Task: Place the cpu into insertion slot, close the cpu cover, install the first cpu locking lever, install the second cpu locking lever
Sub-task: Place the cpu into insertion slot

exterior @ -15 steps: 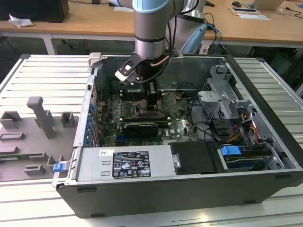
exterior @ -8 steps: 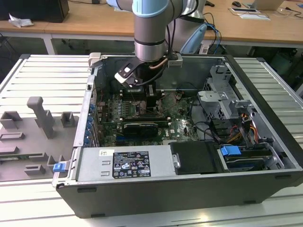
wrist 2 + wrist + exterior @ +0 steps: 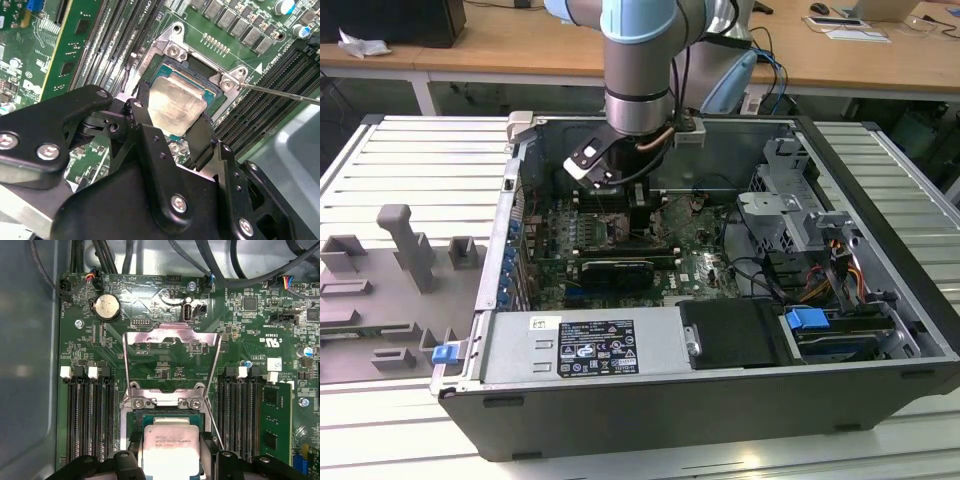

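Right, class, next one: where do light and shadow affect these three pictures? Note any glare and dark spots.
Second wrist view: the chip has a pale sheen across its metal top. First wrist view: the open cover gleams, and the case wall looks hazy. Exterior view: the board under the arm sits in shade.

Shiny pale-grey metal cpu [image 3: 176, 106]
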Controlling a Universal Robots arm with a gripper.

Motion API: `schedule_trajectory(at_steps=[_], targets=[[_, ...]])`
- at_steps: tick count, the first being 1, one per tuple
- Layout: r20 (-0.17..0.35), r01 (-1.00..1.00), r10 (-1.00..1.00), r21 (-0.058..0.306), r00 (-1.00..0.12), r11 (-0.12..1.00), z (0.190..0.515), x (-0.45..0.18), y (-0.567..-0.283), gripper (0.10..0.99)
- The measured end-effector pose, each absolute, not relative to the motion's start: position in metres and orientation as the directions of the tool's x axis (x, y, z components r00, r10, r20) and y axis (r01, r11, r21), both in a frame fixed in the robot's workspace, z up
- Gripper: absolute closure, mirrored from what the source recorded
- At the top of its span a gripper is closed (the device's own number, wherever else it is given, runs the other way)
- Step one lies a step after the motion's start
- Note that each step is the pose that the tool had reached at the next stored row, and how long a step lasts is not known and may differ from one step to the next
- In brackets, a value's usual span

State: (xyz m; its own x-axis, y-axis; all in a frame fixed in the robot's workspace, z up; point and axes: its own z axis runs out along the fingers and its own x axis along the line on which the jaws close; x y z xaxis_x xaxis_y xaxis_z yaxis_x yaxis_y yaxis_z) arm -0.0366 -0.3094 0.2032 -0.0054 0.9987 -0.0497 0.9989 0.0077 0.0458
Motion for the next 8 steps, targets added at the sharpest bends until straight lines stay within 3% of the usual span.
schedule_trajectory(at_steps=[8], targets=[[-0.051,0.999,0.999,0.046,-0.005,0.008,0.2006,-0.0367,-0.3094,0.545]])
